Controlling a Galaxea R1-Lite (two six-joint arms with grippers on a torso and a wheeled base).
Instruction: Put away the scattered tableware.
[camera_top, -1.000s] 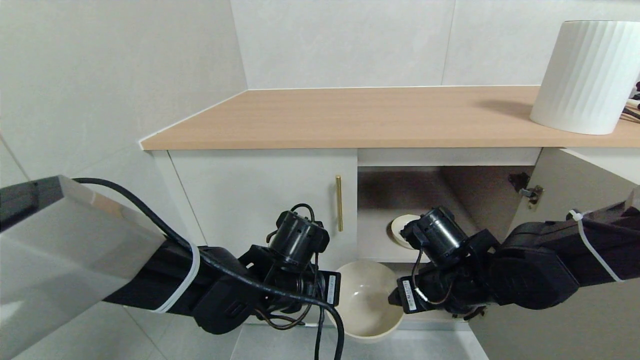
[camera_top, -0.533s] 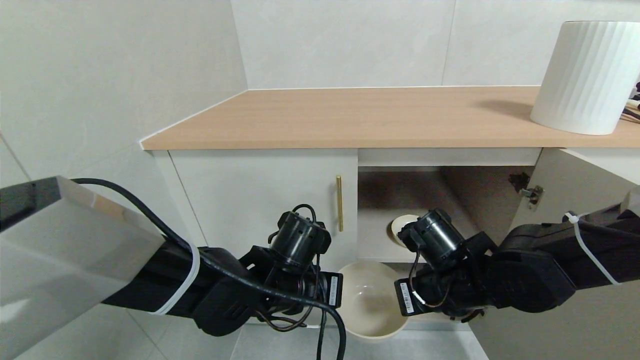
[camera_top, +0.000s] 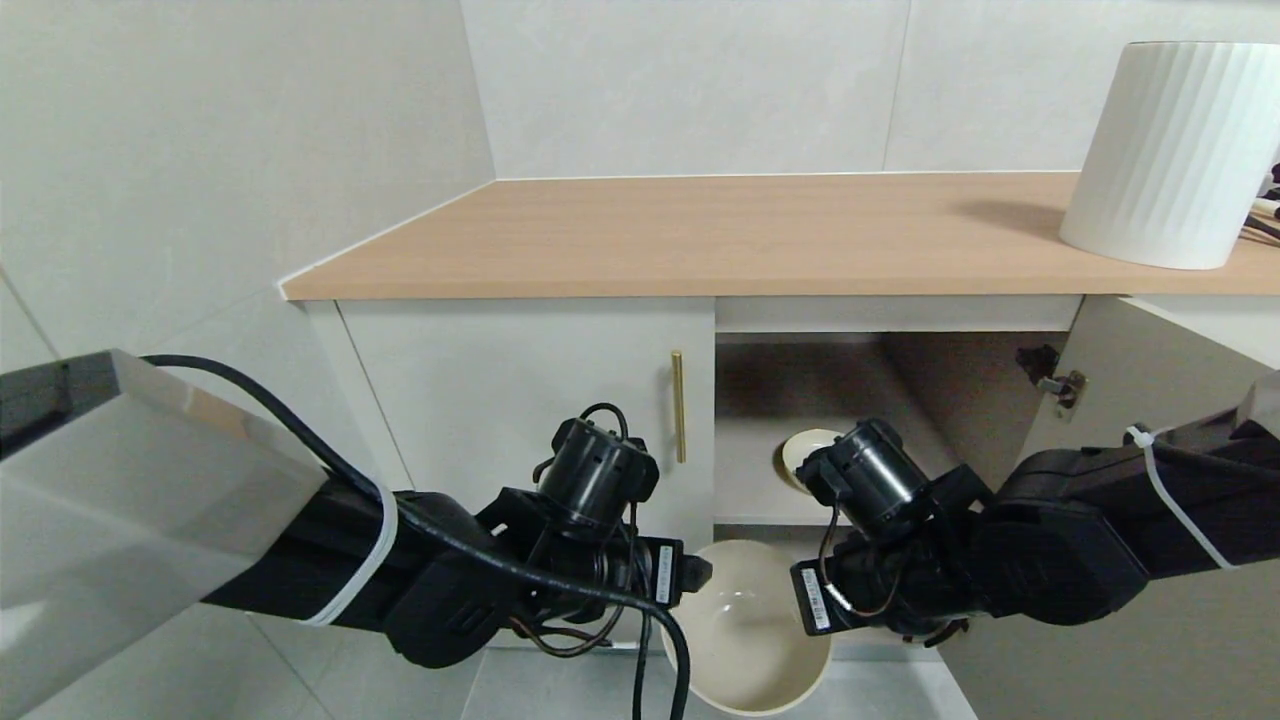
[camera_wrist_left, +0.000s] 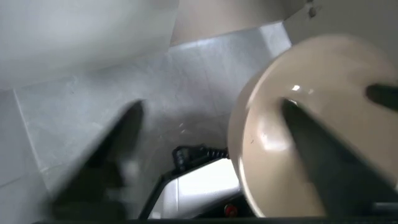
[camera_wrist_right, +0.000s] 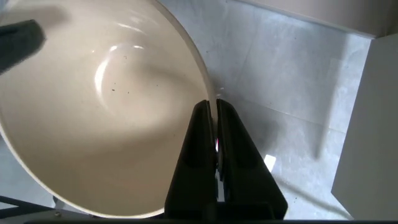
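my right gripper (camera_wrist_right: 214, 111): fingers together, clamped on the rim of the bowl (camera_wrist_right: 106, 99), which is smooth, glossy, cream and round, and is held low before the open cabinet (camera_top: 900, 380). my left gripper (camera_wrist_left: 210, 112): fingers wide apart, one at the bowl's opposite rim; i cannot tell whether it touches. the bowl sits lower than 1.0 s ago. farther in, a small pale dish (camera_top: 805, 450) rests on the cabinet shelf.

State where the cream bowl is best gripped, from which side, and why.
Pinch the cream bowl at its thin rim, one finger inside and one outside, coming from the robot's right, as the right tool is clamped there. The wide rounded body looks too broad to span.
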